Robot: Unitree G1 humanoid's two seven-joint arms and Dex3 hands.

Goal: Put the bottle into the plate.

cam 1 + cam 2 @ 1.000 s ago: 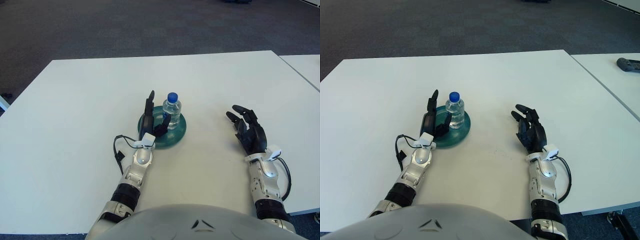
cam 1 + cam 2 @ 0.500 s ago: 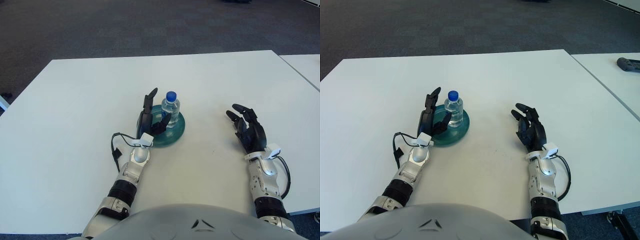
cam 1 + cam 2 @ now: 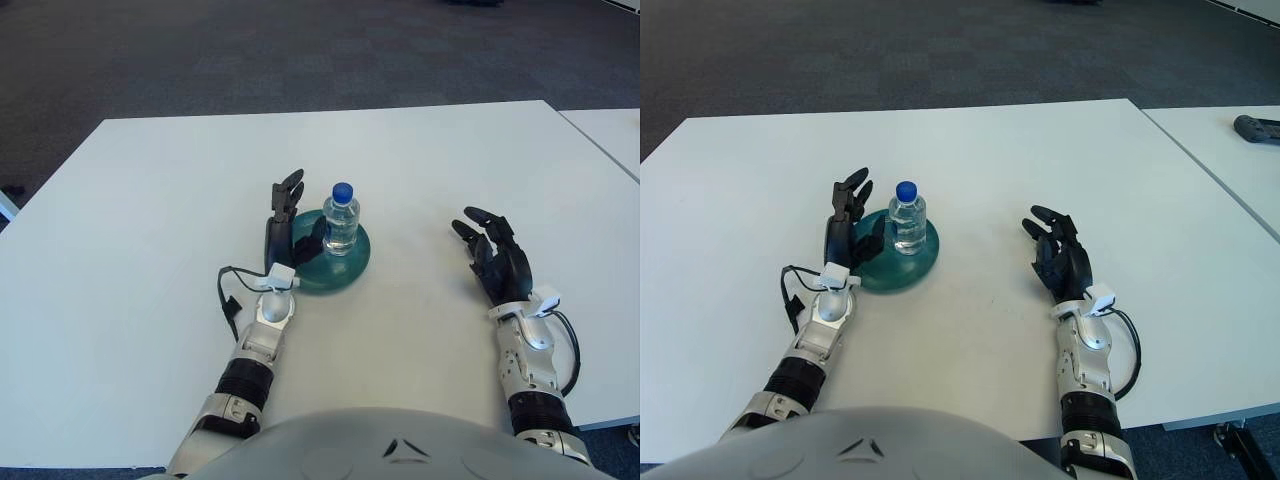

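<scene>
Since a second ago, the left hand [image 3: 285,225] has slid leftward off the bottle [image 3: 341,218], and its fingers now stand spread, holding nothing, at the left rim of the plate [image 3: 355,266].

A white table [image 3: 150,200] fills most of the view, with dark carpet beyond it (a second table edge shows at far right). The green plate lies near the table's middle. The clear water bottle with a blue cap stands upright inside the plate, so the task looks done. The right hand [image 3: 498,262] shows well to the right of the plate, fingers spread and empty.

The main risk, as I judge it, is the left thumb, close to the bottle's base: a careless withdrawal could clip it and tip the bottle. Nothing else stands near the plate to block the retreat.
</scene>
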